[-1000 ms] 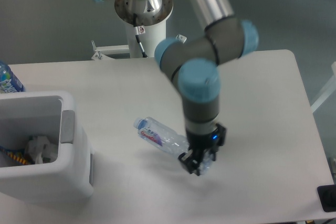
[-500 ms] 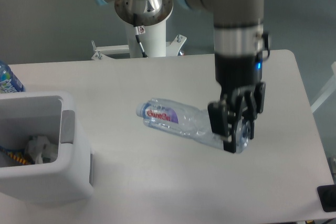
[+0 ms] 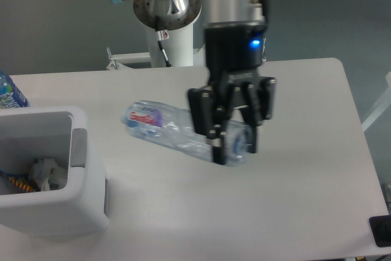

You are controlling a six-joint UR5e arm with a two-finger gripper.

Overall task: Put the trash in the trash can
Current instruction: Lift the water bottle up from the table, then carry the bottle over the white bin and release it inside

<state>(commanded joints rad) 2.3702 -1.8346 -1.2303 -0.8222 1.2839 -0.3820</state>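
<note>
A clear plastic bottle (image 3: 160,125) with a red-and-purple label hangs in the air above the table, lying roughly level with its cap end pointing left. My gripper (image 3: 234,140) is shut on the bottle's base end. The white boxy trash can (image 3: 85,181) stands at the front left of the table, well left of the bottle. Inside it lies a small white creased wad (image 3: 44,172).
A bottle with a blue-and-green label (image 3: 8,91) stands behind the trash can at the left edge. The robot's base column (image 3: 169,41) rises at the back of the table. A dark object (image 3: 380,230) sits at the front right corner.
My gripper has risen, carrying the bottle off the table. The bottle now hangs higher than before.
</note>
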